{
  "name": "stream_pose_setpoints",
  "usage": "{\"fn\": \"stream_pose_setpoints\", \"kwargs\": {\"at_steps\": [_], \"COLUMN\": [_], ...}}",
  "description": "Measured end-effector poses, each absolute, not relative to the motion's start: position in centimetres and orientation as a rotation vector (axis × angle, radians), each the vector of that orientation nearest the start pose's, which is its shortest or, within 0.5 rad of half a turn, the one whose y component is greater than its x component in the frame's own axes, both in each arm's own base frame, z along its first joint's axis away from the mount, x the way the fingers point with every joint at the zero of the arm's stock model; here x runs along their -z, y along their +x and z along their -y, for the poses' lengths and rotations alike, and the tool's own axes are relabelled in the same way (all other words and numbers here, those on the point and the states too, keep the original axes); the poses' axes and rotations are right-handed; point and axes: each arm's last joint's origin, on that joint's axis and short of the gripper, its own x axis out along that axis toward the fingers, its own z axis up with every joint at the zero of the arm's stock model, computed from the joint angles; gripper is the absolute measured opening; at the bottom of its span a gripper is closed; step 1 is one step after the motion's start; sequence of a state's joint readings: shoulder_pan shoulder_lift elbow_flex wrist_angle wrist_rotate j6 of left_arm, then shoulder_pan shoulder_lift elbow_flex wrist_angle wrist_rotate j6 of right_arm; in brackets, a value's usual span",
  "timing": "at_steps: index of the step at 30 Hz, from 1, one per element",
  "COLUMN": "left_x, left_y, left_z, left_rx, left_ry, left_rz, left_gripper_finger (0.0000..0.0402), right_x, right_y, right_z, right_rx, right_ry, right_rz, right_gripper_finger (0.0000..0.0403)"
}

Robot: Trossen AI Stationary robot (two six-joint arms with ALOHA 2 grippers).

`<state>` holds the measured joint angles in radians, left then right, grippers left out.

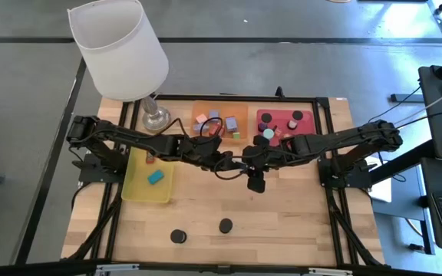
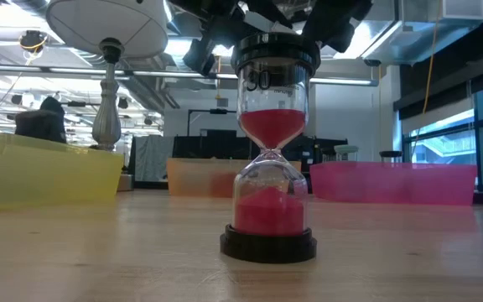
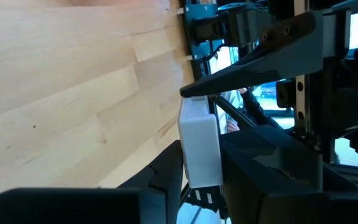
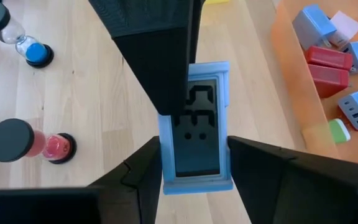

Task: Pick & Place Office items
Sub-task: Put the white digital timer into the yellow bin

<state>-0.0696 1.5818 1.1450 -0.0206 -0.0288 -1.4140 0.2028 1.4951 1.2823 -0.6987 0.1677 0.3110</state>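
Both arms meet over the middle of the wooden table (image 1: 282,222). The right gripper (image 4: 194,177) is clenched on a light blue digital timer, and it holds it above the table. The left gripper (image 3: 201,171) has its fingers closed against the white end (image 3: 199,146) of the same piece. A red hourglass (image 2: 268,159) stands on the table below them. Other small items lie in the orange tray (image 1: 240,115), the red tray (image 1: 309,126) and the yellow tray (image 1: 140,184)
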Motion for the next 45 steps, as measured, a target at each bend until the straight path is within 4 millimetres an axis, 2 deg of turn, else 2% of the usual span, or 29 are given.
{"fn": "stream_pose_setpoints", "kwargs": {"at_steps": [13, 30, 36, 40, 45], "left_x": [-27.3, -27.2, -27.2, -27.3, -26.9], "left_y": [35.5, 35.5, 35.5, 35.5, 35.3], "left_z": [2.5, 2.3, 1.9, 1.6, 1.7], "left_rx": [-0.293, -0.294, -0.290, -0.277, -0.277], "left_ry": [-1.386, -1.379, -1.376, -1.363, -1.349], "left_rz": [-0.447, -0.453, -0.457, -0.465, -0.515], "left_gripper_finger": [0.0083, 0.0074, 0.0073, 0.0073, 0.0073], "right_x": [-29.3, -29.3, -29.4, -29.9, -31.0], "right_y": [31.0, 31.0, 30.8, 29.7, 27.4], "right_z": [-5.9, -5.9, -6.2, -5.8, -4.2], "right_rx": [0.114, 0.112, -0.015, -0.008, 0.053], "right_ry": [0.142, 0.139, 0.223, 0.207, 0.206], "right_rz": [-0.896, -0.897, -0.928, -0.973, -1.034], "right_gripper_finger": [0.0172, 0.0284, 0.0311, 0.0315, 0.0315]}}
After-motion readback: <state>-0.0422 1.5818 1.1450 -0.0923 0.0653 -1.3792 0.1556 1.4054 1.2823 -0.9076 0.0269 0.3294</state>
